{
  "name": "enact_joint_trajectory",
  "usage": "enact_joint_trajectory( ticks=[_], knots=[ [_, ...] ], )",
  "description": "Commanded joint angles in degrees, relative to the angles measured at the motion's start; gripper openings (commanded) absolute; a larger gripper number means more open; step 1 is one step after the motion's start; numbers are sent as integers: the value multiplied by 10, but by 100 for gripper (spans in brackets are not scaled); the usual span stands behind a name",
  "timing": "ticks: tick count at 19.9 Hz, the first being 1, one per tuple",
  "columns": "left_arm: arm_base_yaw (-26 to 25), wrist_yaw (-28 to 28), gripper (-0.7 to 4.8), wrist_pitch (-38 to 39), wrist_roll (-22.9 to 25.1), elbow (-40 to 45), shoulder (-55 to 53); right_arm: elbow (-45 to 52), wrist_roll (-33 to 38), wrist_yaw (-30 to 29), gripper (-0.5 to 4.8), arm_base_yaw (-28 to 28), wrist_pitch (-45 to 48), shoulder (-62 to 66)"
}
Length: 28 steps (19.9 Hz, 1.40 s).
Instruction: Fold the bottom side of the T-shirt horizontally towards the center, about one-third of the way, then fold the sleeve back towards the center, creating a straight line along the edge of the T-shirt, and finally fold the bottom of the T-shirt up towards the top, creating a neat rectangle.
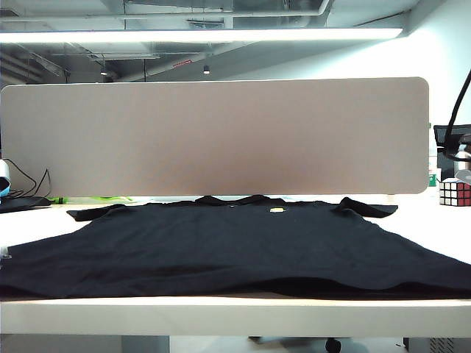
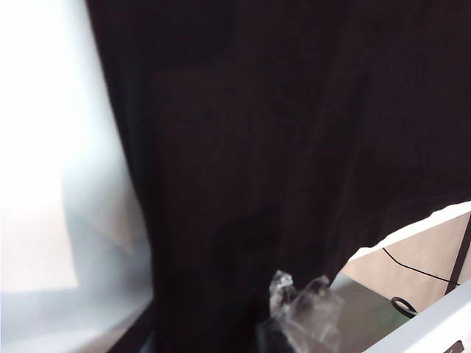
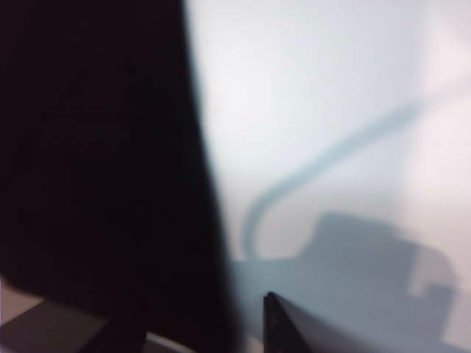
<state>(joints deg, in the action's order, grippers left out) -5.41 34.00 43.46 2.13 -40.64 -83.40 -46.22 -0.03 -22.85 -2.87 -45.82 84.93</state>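
The T-shirt (image 1: 235, 246) lies spread flat on the white bench (image 1: 221, 312), collar toward the grey partition (image 1: 213, 136) at the back and a small yellow logo (image 1: 277, 210) just below the collar. Both sleeves stretch out sideways near the far edge. The bottom of the T-shirt (image 1: 235, 289) runs along the near edge of the bench, its widest edge, reaching almost to both sides of the exterior view. A puzzle cube (image 1: 454, 193) stands at the far right, well apart from the cloth.

Only small parts of both arms show at the sides of the exterior view.

In the left wrist view the left gripper (image 2: 298, 323) appears only as a blurred, pale clear tip at the picture's edge. It sits just over the black cloth (image 2: 294, 147), close to where the cloth ends and bare bench begins. Only that one tip shows, so I cannot tell whether the jaws stand open or closed, nor whether they touch the cloth.

In the right wrist view the right gripper (image 3: 283, 327) shows as one dark wedge over the bare white bench (image 3: 331, 110), just beside the shirt's edge (image 3: 96, 147) and apart from it. The other side is out of frame, so the state of these jaws cannot be told either. No cloth lies against the visible part.
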Motion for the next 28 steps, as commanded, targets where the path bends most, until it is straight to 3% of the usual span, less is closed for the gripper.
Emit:
enact_joint_trajectory(
  ticks=[1,7,17,18,20,21,23,24,28],
  knots=[
    [0,-10,157,-7,5,1,-1,17,1,-28,212,2,5,2],
    [0,-7,157,-22,4,1,-1,36,14,-66,211,3,29,2],
    [0,20,151,-37,4,1,-2,36,30,-69,197,3,64,2],
    [0,20,151,-37,4,1,-2,36,30,-69,183,3,66,2],
    [0,21,140,-37,4,1,-2,36,30,-69,75,3,68,2],
    [0,21,108,-36,5,1,-2,36,30,-69,54,3,69,2],
    [0,23,-12,-37,5,1,-2,36,30,-72,19,6,74,2],
    [0,23,-6,-38,5,1,-2,36,30,-74,-8,6,78,2],
    [-1,26,-6,-6,5,1,8,33,30,-106,-7,6,52,-5]
  ],
)
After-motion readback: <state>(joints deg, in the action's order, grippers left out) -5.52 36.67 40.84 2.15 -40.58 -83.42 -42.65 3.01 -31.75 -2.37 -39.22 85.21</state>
